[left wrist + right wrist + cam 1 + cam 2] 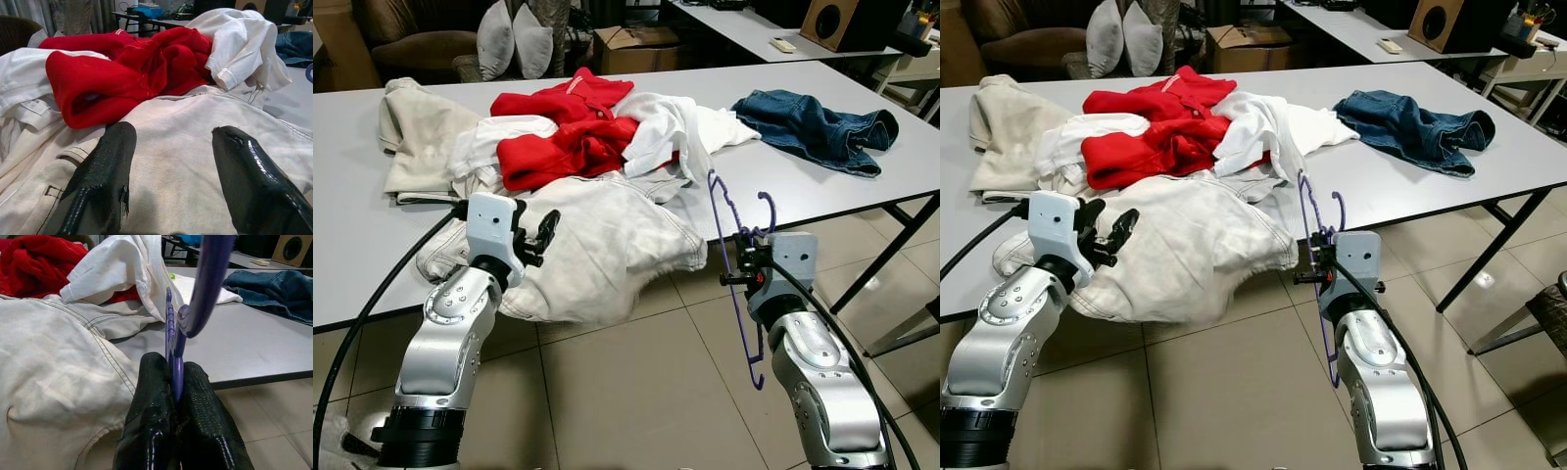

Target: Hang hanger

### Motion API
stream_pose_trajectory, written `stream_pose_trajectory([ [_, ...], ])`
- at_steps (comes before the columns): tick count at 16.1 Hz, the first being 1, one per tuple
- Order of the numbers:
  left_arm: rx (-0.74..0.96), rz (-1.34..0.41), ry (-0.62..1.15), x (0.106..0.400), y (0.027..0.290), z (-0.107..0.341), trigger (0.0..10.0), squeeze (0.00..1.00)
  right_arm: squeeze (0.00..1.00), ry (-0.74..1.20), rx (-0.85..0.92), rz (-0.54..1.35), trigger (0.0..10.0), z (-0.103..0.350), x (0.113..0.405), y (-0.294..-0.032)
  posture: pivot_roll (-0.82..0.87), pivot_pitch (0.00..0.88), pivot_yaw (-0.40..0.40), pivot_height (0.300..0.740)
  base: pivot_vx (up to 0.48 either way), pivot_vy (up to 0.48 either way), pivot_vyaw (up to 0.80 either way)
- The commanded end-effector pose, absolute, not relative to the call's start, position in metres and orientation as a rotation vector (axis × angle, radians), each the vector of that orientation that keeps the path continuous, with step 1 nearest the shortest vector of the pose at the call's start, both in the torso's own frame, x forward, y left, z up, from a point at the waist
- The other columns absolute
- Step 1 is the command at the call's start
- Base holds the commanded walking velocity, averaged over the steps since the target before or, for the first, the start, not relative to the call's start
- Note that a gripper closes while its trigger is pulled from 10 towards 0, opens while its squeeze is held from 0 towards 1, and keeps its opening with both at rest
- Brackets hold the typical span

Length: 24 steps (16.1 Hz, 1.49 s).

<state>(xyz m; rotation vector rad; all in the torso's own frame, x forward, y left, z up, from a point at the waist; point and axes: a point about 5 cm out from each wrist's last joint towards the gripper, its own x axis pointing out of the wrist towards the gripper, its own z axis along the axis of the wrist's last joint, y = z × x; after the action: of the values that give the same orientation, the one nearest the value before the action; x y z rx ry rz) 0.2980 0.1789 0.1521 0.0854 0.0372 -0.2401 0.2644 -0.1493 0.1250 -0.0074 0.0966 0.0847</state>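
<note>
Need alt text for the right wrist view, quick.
The right tool is shut on a purple hanger, held upright at the edge of a grey table. A cream garment hangs off the table beside it, with blue jeans farther back.

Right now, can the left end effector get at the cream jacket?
Probably yes. The left end effector is open and hovers just over the cream jacket at the table's near edge, with nothing between them. The right end effector holds the purple hanger off to the side.
</note>
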Motion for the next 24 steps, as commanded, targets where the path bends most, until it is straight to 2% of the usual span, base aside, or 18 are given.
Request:
stream_pose_trajectory([
  [1,0.089,-0.242,0.026,0.301,0.178,0.155,10.0,0.0,0.0,0.086,-0.016,0.067,10.0,0.128,0.266,-0.153,-0.14,0.0,-0.035,0.74,0.247,0.0,0.0],
  [13,0.077,-0.241,0.016,0.302,0.176,0.155,10.0,0.0,0.0,0.084,-0.09,0.078,10.0,0.129,0.272,-0.158,-0.15,0.0,-0.032,0.74,0.298,0.0,0.0],
  [16,0.079,-0.235,0.004,0.304,0.178,0.157,10.0,0.0,0.0,0.081,-0.105,0.096,10.0,0.129,0.27,-0.157,-0.16,0.0,-0.034,0.74,0.366,0.0,0.7],
  [19,0.08,-0.228,0.003,0.301,0.179,0.156,10.0,0.0,0.0,0.062,-0.059,0.076,10.0,0.13,0.27,-0.159,-0.15,0.0,-0.037,0.74,0.37,0.0,0.14],
  [24,0.059,-0.198,0.083,0.29,0.187,0.135,10.0,0.0,0.0,0.031,-0.067,0.094,10.0,0.138,0.267,-0.161,-0.16,0.0,-0.044,0.74,0.146,0.0,0.0],
])
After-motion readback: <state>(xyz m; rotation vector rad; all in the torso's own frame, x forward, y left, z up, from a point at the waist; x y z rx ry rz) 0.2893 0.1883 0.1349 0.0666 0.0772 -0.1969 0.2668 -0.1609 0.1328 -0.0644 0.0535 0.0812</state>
